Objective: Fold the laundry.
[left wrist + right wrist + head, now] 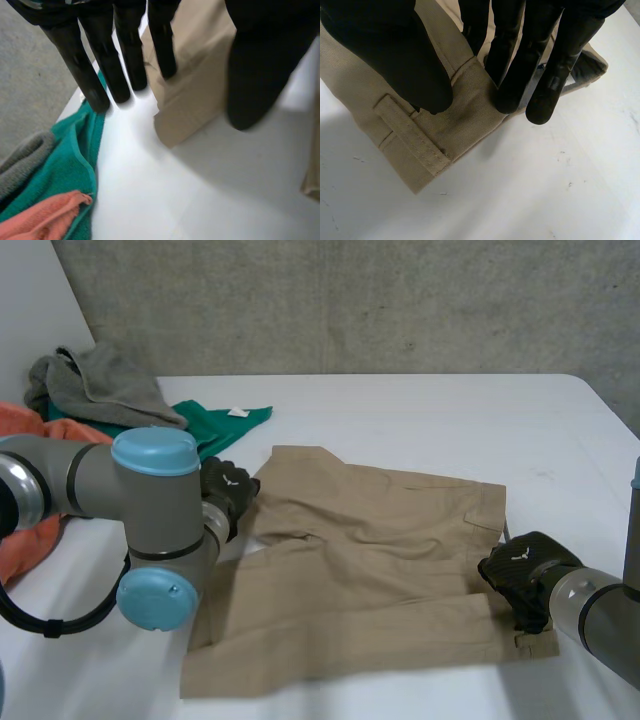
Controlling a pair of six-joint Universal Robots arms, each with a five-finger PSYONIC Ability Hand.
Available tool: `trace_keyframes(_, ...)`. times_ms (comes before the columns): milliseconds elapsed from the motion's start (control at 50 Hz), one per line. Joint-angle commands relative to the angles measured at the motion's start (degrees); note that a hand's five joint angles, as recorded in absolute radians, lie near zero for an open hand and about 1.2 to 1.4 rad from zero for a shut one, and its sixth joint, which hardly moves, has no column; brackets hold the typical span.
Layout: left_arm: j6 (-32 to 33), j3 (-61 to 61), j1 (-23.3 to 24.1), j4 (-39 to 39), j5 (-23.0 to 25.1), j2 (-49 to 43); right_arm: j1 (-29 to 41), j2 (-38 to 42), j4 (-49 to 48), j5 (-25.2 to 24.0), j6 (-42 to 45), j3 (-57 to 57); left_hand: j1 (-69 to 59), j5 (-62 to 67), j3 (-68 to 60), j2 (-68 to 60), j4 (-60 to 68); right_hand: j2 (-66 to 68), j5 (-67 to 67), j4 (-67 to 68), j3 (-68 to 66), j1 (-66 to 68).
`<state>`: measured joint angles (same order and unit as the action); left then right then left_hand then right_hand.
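Tan trousers (370,560) lie partly folded in the middle of the white table (450,420). My left hand (228,488) hovers at their left edge. In the left wrist view its fingers (100,65) are straight and spread from the thumb, open, with a corner of the tan cloth (195,95) flat on the table between them. My right hand (522,565) is at the trousers' right edge. There the thumb (400,50) presses on the waistband (460,115) beside a belt loop (410,132), and the fingers close against the cloth from the other side.
A green towel (225,425) (65,170), a grey garment (100,385) (20,160) and an orange cloth (30,530) (40,220) are piled at the table's far left. A concrete wall stands behind. My left arm's elbow looms over the near left of the table.
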<state>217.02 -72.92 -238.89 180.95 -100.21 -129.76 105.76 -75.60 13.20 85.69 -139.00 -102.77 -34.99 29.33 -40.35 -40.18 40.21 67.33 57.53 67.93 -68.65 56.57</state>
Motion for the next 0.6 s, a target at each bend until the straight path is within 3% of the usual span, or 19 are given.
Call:
trace_keyframes(20,-1.60,-2.65,2.03,-3.23,-1.21,8.55,-0.38,-0.07,-0.90,0.01,-1.71,-0.06,20.24,-24.58,25.60,25.43,-25.46,12.67,12.47,12.07,-11.35,23.43)
trace_keyframes(160,-11.79,-13.55,2.73,-14.39,1.51,22.26,-0.73,-0.07,-0.99,-0.08,-2.07,0.12,18.39,-22.73,23.74,23.57,-23.60,12.67,12.47,12.07,-11.35,23.43)
trace_keyframes(260,-16.88,-21.27,3.17,-22.29,8.52,28.06,-0.82,-0.07,-1.07,-0.08,-2.07,0.47,18.05,-22.39,23.41,23.24,-23.27,12.67,12.47,12.07,-11.35,23.43)
trace_keyframes(340,-17.51,-24.71,3.00,-23.89,11.26,28.51,-0.82,-0.07,-1.07,-0.08,-1.98,0.56,17.05,-21.39,22.40,22.24,-22.26,12.67,12.47,12.07,-11.35,23.43)
trace_keyframes(480,-17.51,-25.60,2.21,-21.26,11.27,24.74,-0.55,-0.16,-1.07,-0.08,-2.07,0.29,13.19,-17.54,18.55,18.38,-18.41,12.67,12.47,12.07,-11.35,23.43)
trace_keyframes(520,-17.25,-25.34,2.12,-17.75,9.34,22.19,-0.55,-0.43,-0.99,0.01,-2.07,0.03,0.29,-4.63,5.64,5.48,-5.50,12.67,12.47,12.07,-11.35,23.43)
trace_keyframes(600,-16.98,-25.51,2.12,-14.84,5.04,20.96,-0.73,-0.86,-0.81,0.01,-2.07,-0.41,-43.77,39.43,-38.41,-38.58,38.56,12.67,12.47,12.07,-11.35,23.43)
